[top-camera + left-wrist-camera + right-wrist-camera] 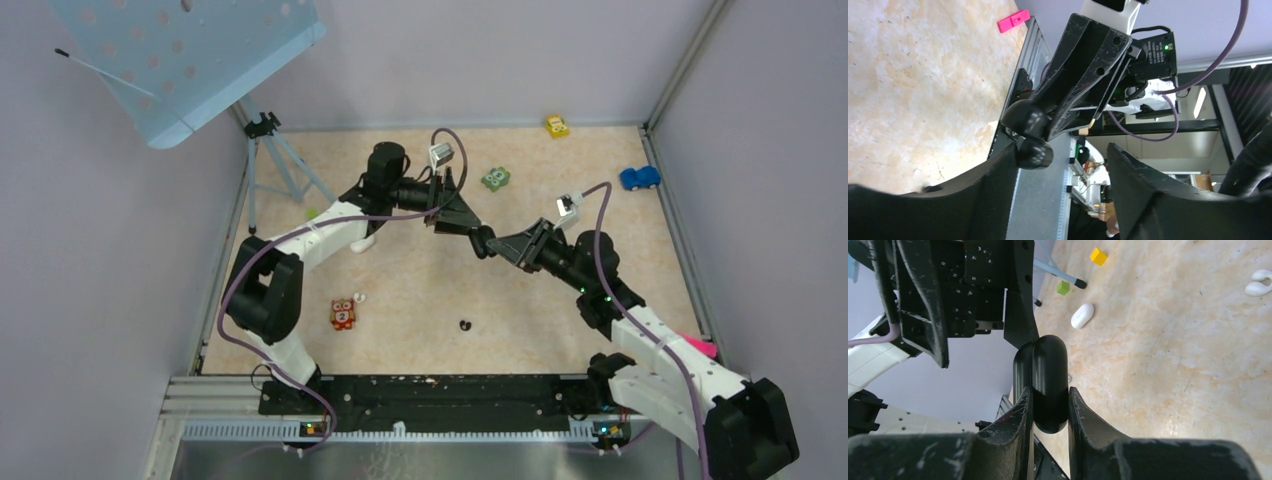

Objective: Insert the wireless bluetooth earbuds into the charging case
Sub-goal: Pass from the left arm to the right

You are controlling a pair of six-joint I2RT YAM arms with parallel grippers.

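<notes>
Right at the middle, we have the right pincer (pixel 1048 397) clamped on the black charging case (pixel 1048 370), one finger pressed on each side and the case's rounded end poking out past the tips. A seam runs down it, and whether it is open or closed we cannot tell. Facing it tip to tip is the left pincer (pixel 1060 150), its fingers spread apart with nothing between them and the case just beyond its tips; whether one finger brushes the case we cannot tell. Both hang above the worktop (pixel 520 320). Down below, toward the arm bases from the pincers, we spot the black earbud (pixel 465 324) lying alone on the worktop, well apart from the case. Out to the left pincer's side lie the white earbuds (pixel 1255 289), near the orange owl toy (pixel 342 314), and a white oval thing (pixel 1082 316) rests by the left arm. Beyond the pincers, further back, we see a green block toy (pixel 495 179), then a blue car (pixel 640 178) and a yellow toy (pixel 557 126) by the far wall.
</notes>
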